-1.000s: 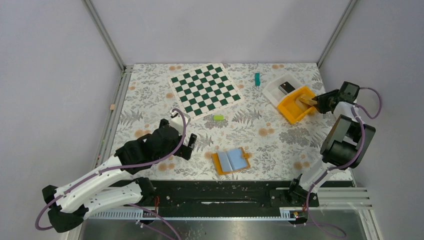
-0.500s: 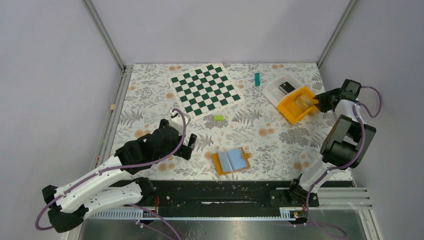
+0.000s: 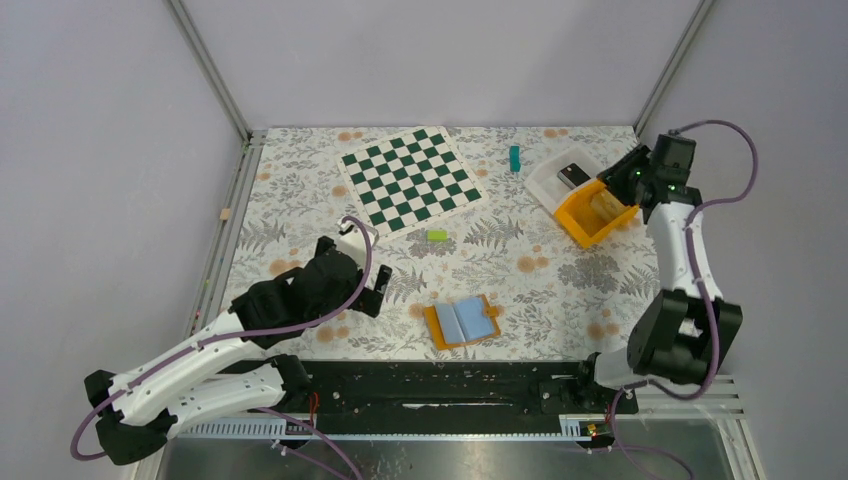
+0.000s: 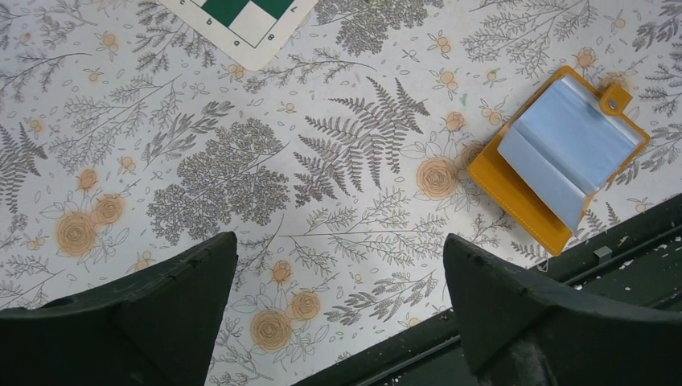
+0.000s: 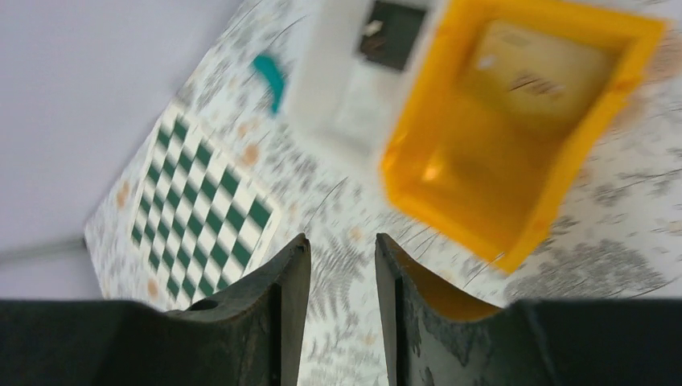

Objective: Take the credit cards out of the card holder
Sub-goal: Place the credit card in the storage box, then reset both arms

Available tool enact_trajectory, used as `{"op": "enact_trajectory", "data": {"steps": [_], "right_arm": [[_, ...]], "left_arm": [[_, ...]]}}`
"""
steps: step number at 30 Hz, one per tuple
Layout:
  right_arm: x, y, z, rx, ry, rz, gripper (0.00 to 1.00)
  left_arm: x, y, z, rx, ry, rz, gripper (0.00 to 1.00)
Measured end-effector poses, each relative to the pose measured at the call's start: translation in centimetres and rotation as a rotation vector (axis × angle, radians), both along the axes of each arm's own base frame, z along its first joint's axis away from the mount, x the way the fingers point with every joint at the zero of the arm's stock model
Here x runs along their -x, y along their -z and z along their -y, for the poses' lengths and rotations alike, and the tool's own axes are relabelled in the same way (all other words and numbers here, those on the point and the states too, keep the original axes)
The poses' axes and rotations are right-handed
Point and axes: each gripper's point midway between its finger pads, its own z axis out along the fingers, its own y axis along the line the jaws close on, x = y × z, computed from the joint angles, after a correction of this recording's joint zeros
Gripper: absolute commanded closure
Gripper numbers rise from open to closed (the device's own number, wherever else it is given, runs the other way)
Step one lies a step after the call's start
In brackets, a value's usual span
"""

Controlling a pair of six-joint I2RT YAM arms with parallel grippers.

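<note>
The left pincer (image 4: 339, 245) hangs released, its two dark fingers (image 4: 161, 297) spread as wide as they go, with only flowered tabletop (image 4: 241, 185) below them. Seen from above, this pincer (image 3: 376, 289) is well above the near left part of the tabletop. Just to its right lies the card holder (image 4: 505, 186), opened flat, orange, with a small snap tab (image 4: 615, 98) at one corner. The light-blue credit cards (image 4: 567, 143) sit inside the holder, covering most of its inner face. From overhead the card holder (image 3: 434, 327) rests close to the near edge, between the two arms, and nothing touches the credit cards (image 3: 463, 318).

The right pincer (image 5: 338, 241) is far off at the back right, its fingers parted by a narrow gap and grasping nothing. It hovers just beside an orange bin (image 5: 563, 169), which has a pale flat thing (image 5: 531, 60) at its bottom. A white tray (image 5: 330, 88) touches the bin's far side, with a teal block (image 5: 269, 76) past it and a chessboard (image 5: 201, 217) beyond. A small green block (image 3: 436, 235) lies mid-tabletop.
</note>
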Motion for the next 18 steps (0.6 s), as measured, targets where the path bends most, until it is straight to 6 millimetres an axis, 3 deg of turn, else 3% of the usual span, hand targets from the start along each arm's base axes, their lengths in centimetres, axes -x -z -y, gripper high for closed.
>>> {"op": "enact_trajectory", "data": {"steps": [2,5,11,12,15,18], "right_arm": [[0.9,-2.3,-3.4,0.05,-0.104,0.063,0.58],[3.4,-3.6,-8.0,0.097,-0.251,0.118,0.58],[10.0,-2.4,-17.2,0.172,-0.603,0.176,0.59],[12.1,-2.1,-18.9,0.182,-0.684,0.203,0.58],[15.6,-2.3,-21.8,0.178,-0.812,0.268,0.48],[19.5,-3.5,-23.1,0.158,-0.886,0.354,0.42]], "left_arm": [[-0.1,-0.1,-0.2,-0.001,-0.01,0.009,0.01],[-0.2,-0.7,-0.6,0.012,-0.025,0.032,0.01],[0.1,-2.8,-1.5,0.093,-0.041,0.095,0.01],[0.2,-3.3,-1.6,0.118,-0.043,0.109,0.01],[0.7,-5.0,-1.8,0.219,-0.044,0.147,0.01],[1.4,-6.8,-1.9,0.359,-0.045,0.177,0.01]]}}
